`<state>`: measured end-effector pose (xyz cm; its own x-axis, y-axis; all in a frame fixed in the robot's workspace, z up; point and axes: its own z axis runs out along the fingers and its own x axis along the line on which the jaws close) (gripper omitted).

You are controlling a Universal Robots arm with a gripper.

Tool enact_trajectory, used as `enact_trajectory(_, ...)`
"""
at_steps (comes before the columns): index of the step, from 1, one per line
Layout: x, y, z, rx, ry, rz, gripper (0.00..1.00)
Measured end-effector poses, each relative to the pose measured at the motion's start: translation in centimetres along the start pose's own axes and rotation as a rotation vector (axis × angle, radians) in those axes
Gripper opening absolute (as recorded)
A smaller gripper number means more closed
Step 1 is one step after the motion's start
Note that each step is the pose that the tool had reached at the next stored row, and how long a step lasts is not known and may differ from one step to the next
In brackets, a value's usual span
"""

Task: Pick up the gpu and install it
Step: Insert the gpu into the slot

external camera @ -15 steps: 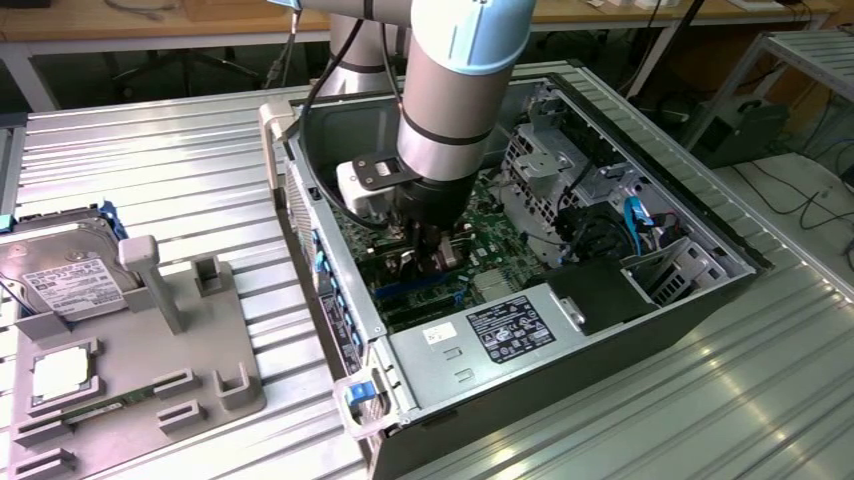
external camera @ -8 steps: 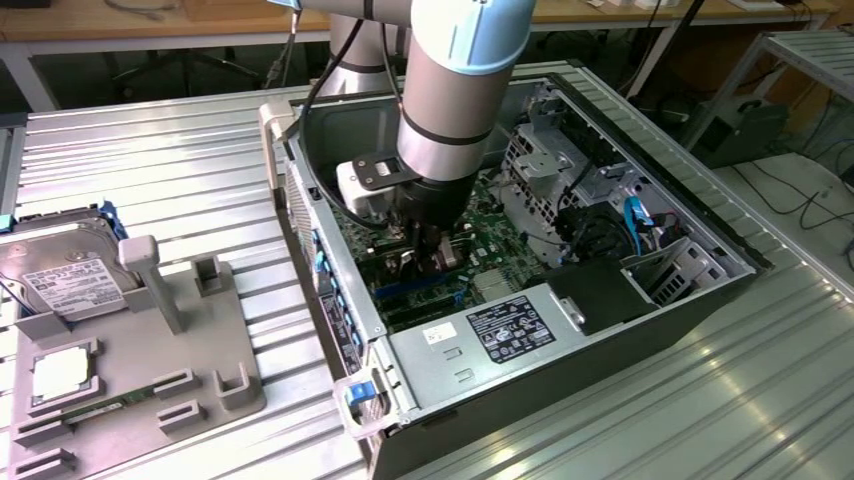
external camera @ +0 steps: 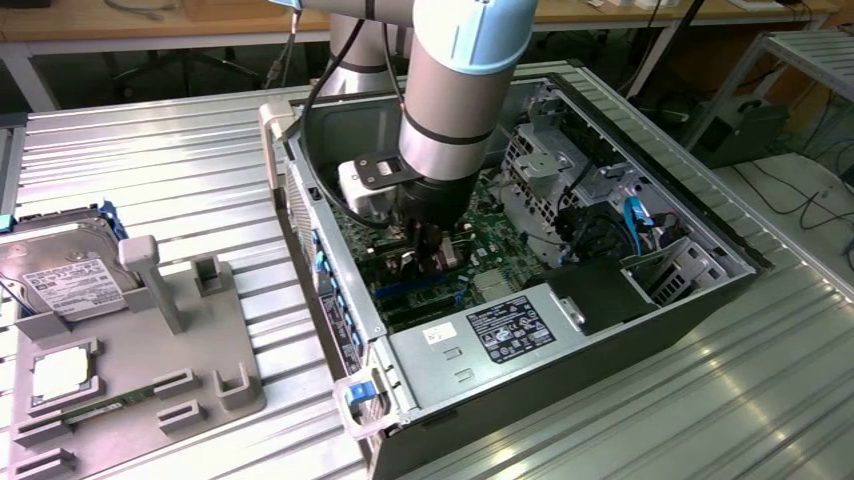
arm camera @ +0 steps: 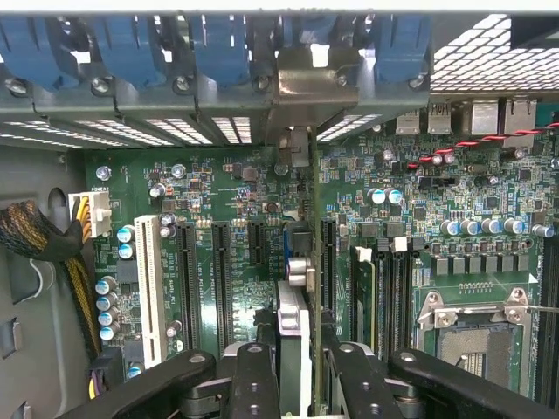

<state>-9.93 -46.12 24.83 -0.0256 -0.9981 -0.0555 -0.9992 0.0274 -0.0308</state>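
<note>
My gripper (external camera: 427, 252) reaches down into the open computer case (external camera: 694, 215), over the green motherboard (external camera: 461, 255). In the wrist view the gripper (arm camera: 301, 380) is shut on the gpu (arm camera: 297, 288), a thin card seen edge-on between the two black fingers (arm camera: 253, 375). The card stands upright along an expansion slot in the middle of the motherboard (arm camera: 236, 183). Its silver bracket (arm camera: 316, 80) sits against the case's rear slot openings. Whether the card's lower edge is fully down in the slot is hidden.
Blue slot latches (arm camera: 218, 44) line the rear wall of the case. A white slot (arm camera: 150, 288), black slots and the CPU socket (arm camera: 476, 336) flank the card. A power supply (external camera: 514, 330) fills the case's near end. Outside, a hard drive (external camera: 60, 275) and memory stick (external camera: 100, 408) rest on a grey fixture (external camera: 147, 370).
</note>
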Motion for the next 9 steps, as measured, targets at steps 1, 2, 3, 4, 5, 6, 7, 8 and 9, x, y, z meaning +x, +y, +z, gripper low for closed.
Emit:
enact_trajectory(1,0.0,0.0,0.0,0.0,0.0,0.0,0.28)
enact_trajectory(2,0.0,0.0,0.0,0.0,0.0,0.0,0.28)
enact_trajectory(3,0.0,0.0,-0.01,0.0001,-0.0001,0.0,0.28)
enact_trajectory(4,-0.01,0.0,-0.04,0.0,0.0002,0.0,0.28)
enact_trajectory(5,-0.01,0.0,-0.05,0.0,0.0002,0.0,0.28)
enact_trajectory(6,0.0,0.01,-0.05,0.0001,0.0001,0.0,0.28)
enact_trajectory(7,0.0,0.02,-0.05,0.0,0.0002,0.0,0.28)
enact_trajectory(8,0.0,0.02,-0.05,0.0,0.0002,0.0,0.28)
enact_trajectory(9,0.0,0.02,-0.06,0.0,0.0003,0.0,0.28)
